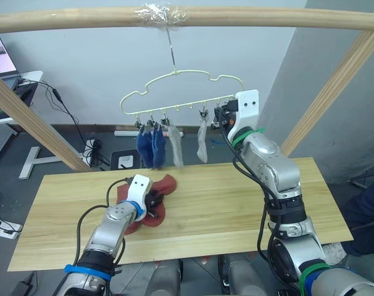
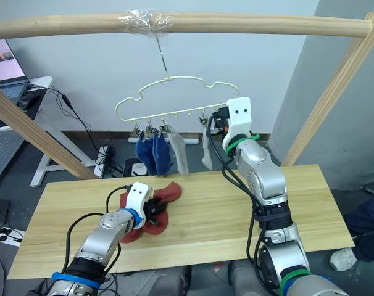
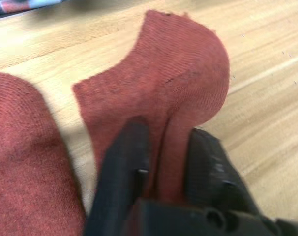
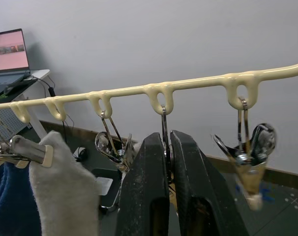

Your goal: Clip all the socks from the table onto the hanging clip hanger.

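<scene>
Left wrist view shows the left gripper (image 3: pixel 163 152) closing on a fold of one soft rust-red knit sock (image 3: pixel 173 88) lying on the pale plank table (image 1: pixel 249 203), and with so little cloth between its fingers it could slip free on lifting or drag its twin (image 3: pixel 26 162) along. Up at the wavy yellow-green wire clip hanger (image 1: pixel 181 77), the right gripper (image 4: pixel 167 162) squeezes one dark metal clip; losing it would set the hanger swinging. Four socks hang: two blue (image 1: pixel 150 148), two grey (image 1: pixel 174 145); two red remain.

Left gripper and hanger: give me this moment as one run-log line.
left gripper: closing on rust-red sock, on table | right gripper: shut on clip of clip hanger | hung: two blue, two grey | on table: two rust-red
</scene>
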